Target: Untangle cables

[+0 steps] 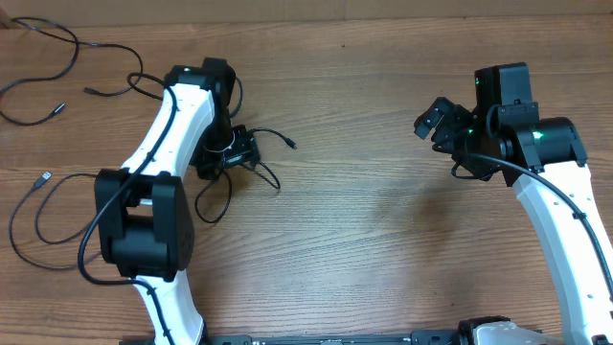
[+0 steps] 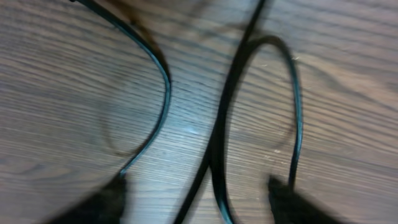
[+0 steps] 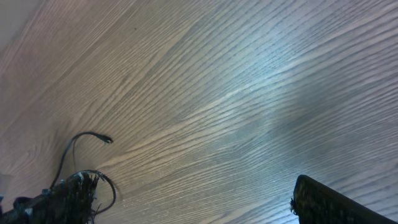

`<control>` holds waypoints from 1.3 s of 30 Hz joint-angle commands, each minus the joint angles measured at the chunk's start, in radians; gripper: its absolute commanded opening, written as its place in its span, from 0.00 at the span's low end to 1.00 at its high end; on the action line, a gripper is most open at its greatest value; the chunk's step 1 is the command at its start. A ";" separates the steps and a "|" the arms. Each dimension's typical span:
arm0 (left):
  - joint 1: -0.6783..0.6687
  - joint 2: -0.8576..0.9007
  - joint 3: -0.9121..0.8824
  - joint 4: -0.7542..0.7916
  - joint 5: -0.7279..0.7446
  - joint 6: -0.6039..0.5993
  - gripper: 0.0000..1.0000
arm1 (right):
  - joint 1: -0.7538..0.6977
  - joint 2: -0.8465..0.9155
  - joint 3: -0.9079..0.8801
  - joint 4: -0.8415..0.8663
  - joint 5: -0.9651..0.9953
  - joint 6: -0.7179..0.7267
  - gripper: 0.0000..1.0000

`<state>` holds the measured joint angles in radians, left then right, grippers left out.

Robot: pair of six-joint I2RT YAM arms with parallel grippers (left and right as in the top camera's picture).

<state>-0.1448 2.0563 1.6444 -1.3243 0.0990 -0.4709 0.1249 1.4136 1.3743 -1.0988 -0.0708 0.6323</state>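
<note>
Cables, three thin black cords, all on the left half of the table (image 1: 383,240), none knotted to another as far as the overhead shows.

Central cable (image 1: 271,178): 9 o'clock from table centre; looped under and around the left gripper (image 1: 230,153); small plug (image 1: 291,145) sticks out toward 3 o'clock, free of the gripper; one slack loop trails toward 6 o'clock beside the arm. Left wrist view is blurred; strands of this cable (image 2: 165,87) cross the wood between the dark fingertips (image 2: 109,202); fingers spread wide with the strands between them; whether a tip touches a strand, cannot tell.

Corner cable (image 1: 75,46): 10 o'clock; wide loose loops; plug end (image 1: 58,108) lying free.

Edge cable (image 1: 13,228): 8 o'clock; two slack loops; flat plug (image 1: 43,179) at their top.

One more plug end (image 1: 91,91) near the corner cable; its strand runs under the left arm; which cord it belongs to, cannot tell.

Right gripper (image 1: 436,117): 2 o'clock; off the wood; well apart from every cable; fingers spread in the overhead; right wrist view shows one finger (image 3: 329,202) at lower right, the central cable's plug (image 3: 107,139) far off at lower left.
</note>
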 commanded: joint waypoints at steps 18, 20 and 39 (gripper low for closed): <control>0.193 0.007 0.494 -0.094 -0.452 0.135 0.04 | -0.002 0.002 0.000 -0.014 0.010 -0.013 1.00; 0.206 0.007 0.562 -0.125 -0.503 0.136 0.04 | -0.002 0.002 0.000 -0.014 0.011 -0.013 1.00; 0.185 0.010 0.582 0.201 -0.100 0.188 0.04 | -0.002 0.002 0.000 -0.005 0.010 -0.013 1.00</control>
<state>0.0322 2.0689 2.2242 -1.1744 -0.3088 -0.2981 0.1249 1.4147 1.3739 -1.1107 -0.0708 0.6281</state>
